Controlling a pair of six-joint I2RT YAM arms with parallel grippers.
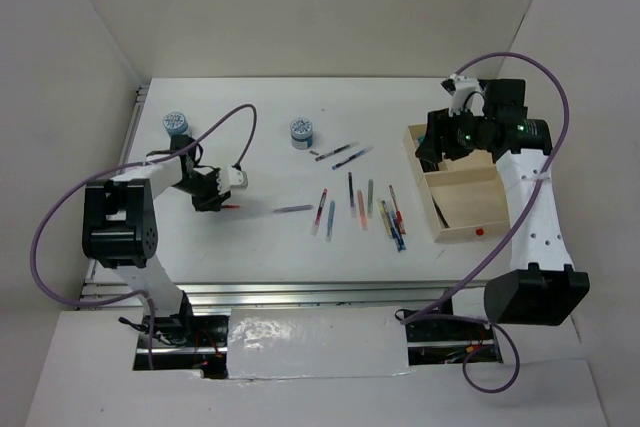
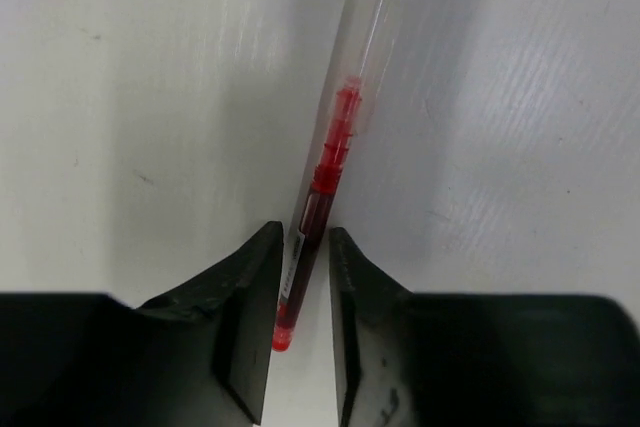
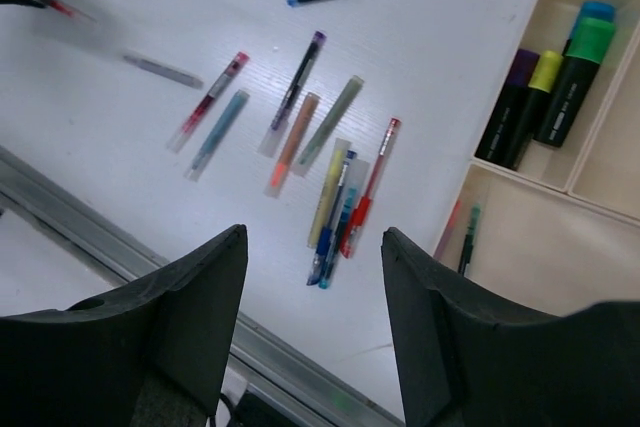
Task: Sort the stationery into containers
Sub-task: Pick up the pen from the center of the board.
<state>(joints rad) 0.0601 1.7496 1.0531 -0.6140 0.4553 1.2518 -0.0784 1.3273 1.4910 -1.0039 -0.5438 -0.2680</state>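
Note:
My left gripper [image 1: 220, 202] [image 2: 305, 235] is low over the table's left side, closing on a red pen [image 2: 330, 162] with a clear cap; the pen [image 1: 234, 207] sticks out to the right. My right gripper [image 1: 440, 147] [image 3: 312, 237] is open and empty, held above the pale wooden tray [image 1: 455, 232] at the right. The tray [image 3: 555, 182] holds several highlighters [image 3: 560, 77] in one compartment and two thin pens [image 3: 465, 237] in another. Several pens [image 1: 360, 202] [image 3: 335, 187] lie loose mid-table.
Two round blue-white pots stand at the back, one at far left [image 1: 177, 124] and one in the middle [image 1: 301, 132]. A grey pen [image 1: 293, 209] lies between my left gripper and the pen cluster. Two more pens [image 1: 342, 154] lie near the middle pot.

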